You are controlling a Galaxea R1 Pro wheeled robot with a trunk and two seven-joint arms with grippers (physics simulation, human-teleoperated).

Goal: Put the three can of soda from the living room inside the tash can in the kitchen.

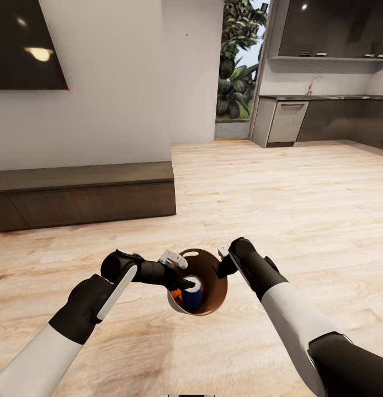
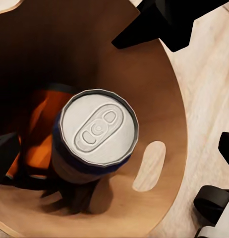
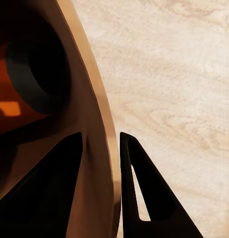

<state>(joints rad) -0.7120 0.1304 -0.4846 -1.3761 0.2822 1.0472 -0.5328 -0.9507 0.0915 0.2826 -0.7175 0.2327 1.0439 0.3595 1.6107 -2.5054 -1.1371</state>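
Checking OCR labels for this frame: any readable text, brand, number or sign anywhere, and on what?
None readable.
Blue can: grey top is bare metal with a pull tab, no print; in the head view its side band is too small to read.
Orange can: side shows only colour.
Trash can: plain brown inside, no marking.
Wall TV: dark, only a lamp reflection.
Kitchen cabinets: no labels visible.

Both arms wear smooth white shells along the forearm that give way to matte black segments toward the wrist. The left arm (image 1: 97, 300) carries a rounded black joint and a slim white panel. The right arm (image 1: 280, 298) shows a dark grey upper section. The right hand's fingers (image 3: 144, 198) are black, tapering wedges.
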